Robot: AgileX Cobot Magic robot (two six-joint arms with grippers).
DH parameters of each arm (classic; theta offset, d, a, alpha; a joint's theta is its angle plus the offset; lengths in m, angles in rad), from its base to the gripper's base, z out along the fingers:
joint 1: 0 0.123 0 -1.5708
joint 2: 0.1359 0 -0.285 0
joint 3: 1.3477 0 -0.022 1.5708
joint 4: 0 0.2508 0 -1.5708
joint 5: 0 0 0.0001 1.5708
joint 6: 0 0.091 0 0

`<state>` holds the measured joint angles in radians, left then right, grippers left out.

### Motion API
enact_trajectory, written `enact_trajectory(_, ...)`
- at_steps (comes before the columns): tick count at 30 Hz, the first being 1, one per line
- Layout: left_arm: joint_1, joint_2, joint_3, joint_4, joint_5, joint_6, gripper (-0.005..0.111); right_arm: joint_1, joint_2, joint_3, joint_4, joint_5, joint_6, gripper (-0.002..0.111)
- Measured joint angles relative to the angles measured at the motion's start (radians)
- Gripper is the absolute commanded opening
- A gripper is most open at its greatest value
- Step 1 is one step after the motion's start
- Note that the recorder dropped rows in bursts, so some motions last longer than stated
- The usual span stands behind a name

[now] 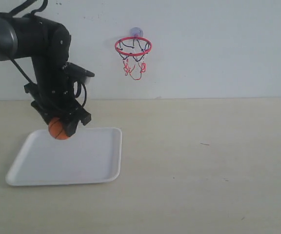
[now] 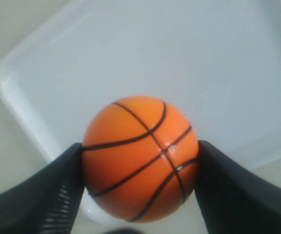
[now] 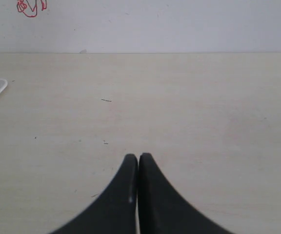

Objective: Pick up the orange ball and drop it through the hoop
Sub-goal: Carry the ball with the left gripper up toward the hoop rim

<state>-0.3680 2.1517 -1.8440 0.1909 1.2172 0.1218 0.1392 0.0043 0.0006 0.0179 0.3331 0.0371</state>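
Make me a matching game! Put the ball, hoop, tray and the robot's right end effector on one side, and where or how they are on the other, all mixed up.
1. orange ball
2. hoop
3. tray
4. right end effector

A. up on the wall
B. shut, holding nothing
C. squeezed from both sides
D. flat on the table

Pairs: 1-C, 2-A, 3-D, 4-B

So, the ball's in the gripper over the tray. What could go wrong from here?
The left gripper pinches the round orange ball at just two side spots; it might slip during the lift. The hoop hangs high on the wall with a small ring, so an off-centre release could hit the rim and bounce away.
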Motion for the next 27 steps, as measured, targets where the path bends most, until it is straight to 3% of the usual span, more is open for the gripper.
enact_trajectory(5,0.000,-0.050,-0.072,-0.043,-0.041,0.002,0.004,0.000,0.000,0.000,0.000,0.000,0.000,-0.001)
enact_trajectory(13,0.000,-0.122,-0.084,-0.348,-0.454,0.015,0.004,0.000,0.000,0.000,0.000,0.000,0.000,-0.001)
enact_trajectory(20,0.000,-0.122,0.001,-0.380,-0.631,0.117,0.004,0.000,0.000,0.000,0.000,0.000,0.000,-0.001)
enact_trajectory(27,0.055,-0.122,0.053,-0.500,-0.904,0.133,0.004,0.000,0.000,0.000,0.000,0.000,0.000,-0.001)
